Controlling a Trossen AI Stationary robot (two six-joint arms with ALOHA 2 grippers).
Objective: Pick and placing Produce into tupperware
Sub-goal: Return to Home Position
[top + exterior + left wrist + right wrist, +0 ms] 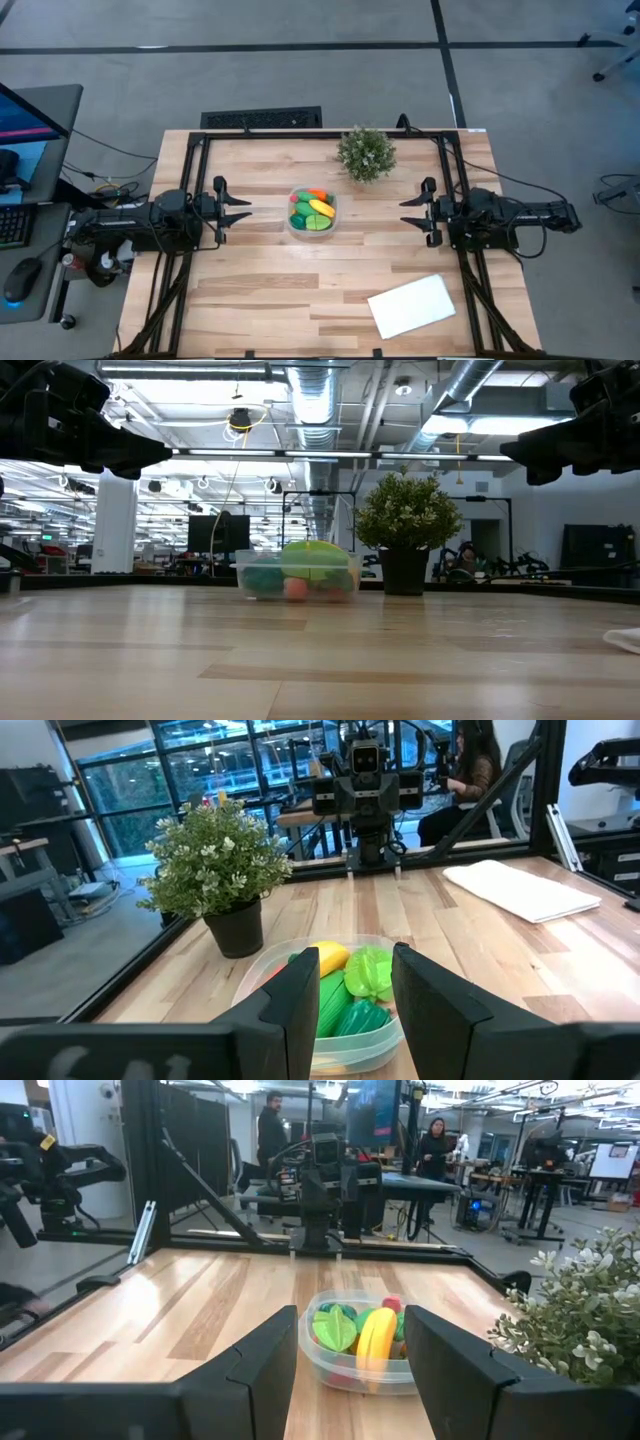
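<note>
High view: tupperware (pixel 312 212) sits mid-table, just short of the potted plant (pixel 366 152) that stands toward the far edge. Produce is piled inside it, and none shows loose on the table (pixel 260 300)

Left gripper (pixel 243 208) is by the left edge and right gripper (pixel 408 212) by the right edge. They face each other across the tupperware, well apart from it. Each has its fingers spread with nothing between them. The low view shows both hanging high above the wood

Step in hand, as I judge it, is parking the arms at home
- pull each arm straight back toward its own edge and keep the height
- no dip or swing over the middle, since the tupperware is light and a nudge would slide it or tip the plant
- fingers can stay parted, as nothing is carried

Counts
- tupperware: 1
- banana (pixel 321 209): 1, on top
- green pieces (pixel 302 212): at least 3
- orange piece (pixel 317 194): 1, with a red bit beside it
- rest of the pile is hidden, so no full total
- potted plant: 1
- white sheet (pixel 412 305): 1, near the front right corner
- grippers: 2
</note>
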